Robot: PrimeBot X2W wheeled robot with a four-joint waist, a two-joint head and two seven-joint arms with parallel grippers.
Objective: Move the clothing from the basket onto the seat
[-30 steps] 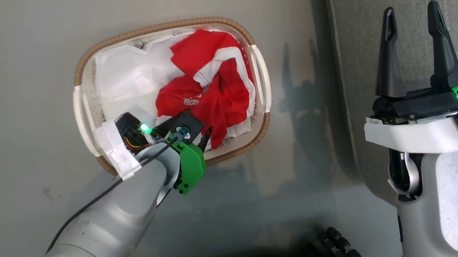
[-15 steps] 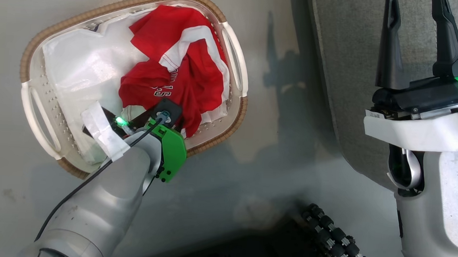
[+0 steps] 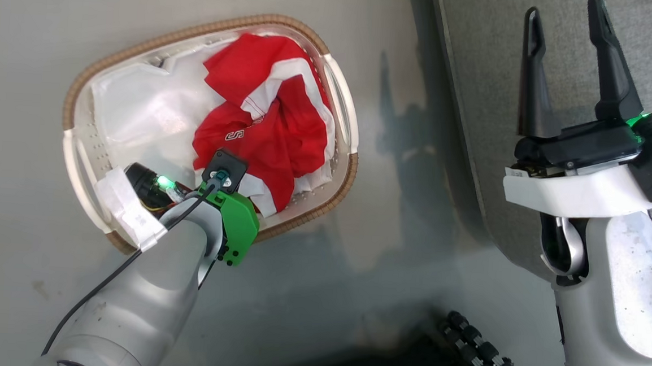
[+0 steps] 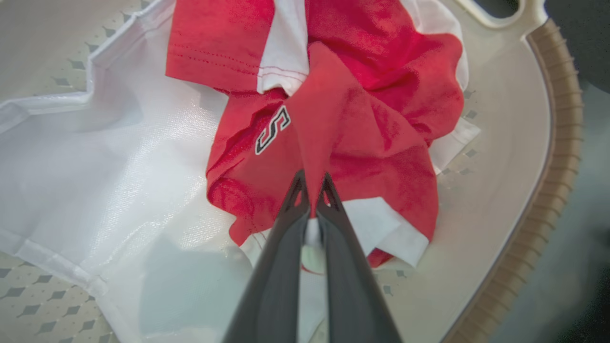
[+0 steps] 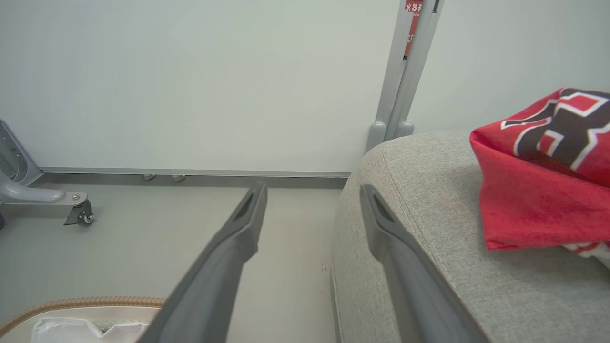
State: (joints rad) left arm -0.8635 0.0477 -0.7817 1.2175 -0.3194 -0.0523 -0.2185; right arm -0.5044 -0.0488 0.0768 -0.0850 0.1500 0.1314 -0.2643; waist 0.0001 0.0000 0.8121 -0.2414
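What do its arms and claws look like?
Pale grey shells. The left gripper and right gripper each have two long, dark, tapering fingers. The left arm carries a green bracket, black cable and white tape; the right arm a white collar. Green lights glow at both wrists.

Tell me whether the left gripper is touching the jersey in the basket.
Touching: in the left wrist view, the left gripper pinches a fold of the jersey.

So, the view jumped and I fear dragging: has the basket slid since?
No. The basket keeps about the same gap to the seat at its right; the whole view shifted, so the camera moved.
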